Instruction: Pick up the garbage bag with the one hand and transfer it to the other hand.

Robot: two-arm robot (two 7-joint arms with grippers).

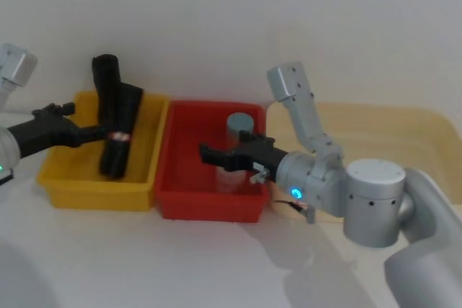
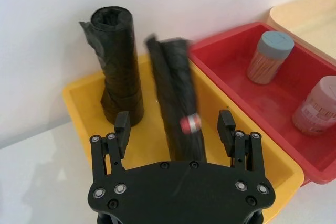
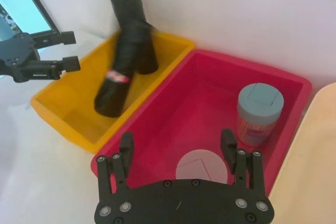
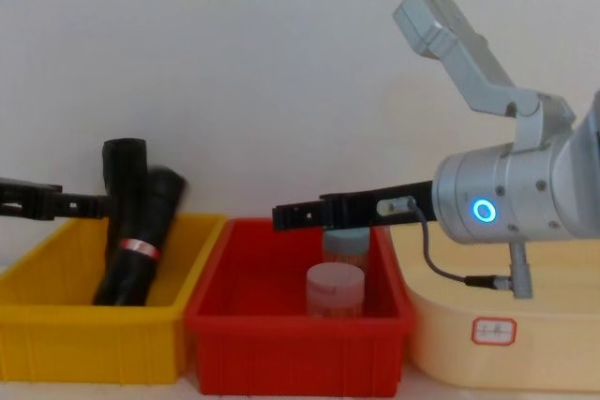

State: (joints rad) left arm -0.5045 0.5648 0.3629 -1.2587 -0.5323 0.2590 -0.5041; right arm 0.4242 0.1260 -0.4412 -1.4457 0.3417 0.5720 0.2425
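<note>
- The left gripper (image 2: 175, 120), on the green-lit wrist, hangs at the yellow bin (image 1: 94, 194) with its fingers spread wide. It grips nothing.
- The garbage bag (image 4: 141, 231), a black roll with a red band, is tipping over inside that bin, its top clear of a second black roll (image 2: 118, 66) at the back wall.
- In the left wrist view the banded roll lies between the open fingers but touches neither pad, so the roll is not held.
- The gripper would do well to advance until the pads sit on both sides of the roll near the band, square to its axis, before closing.
- The two rolls are close together, so a straight, slow lift is the safer choice; a sideways pull could topple the other roll.
- Gripping low on the roll would leave its upper length free for the handover.
- The right gripper (image 3: 177, 139), blue-lit, waits wide apart over the red bin (image 1: 209, 205) above two jars (image 3: 260, 108).
</note>
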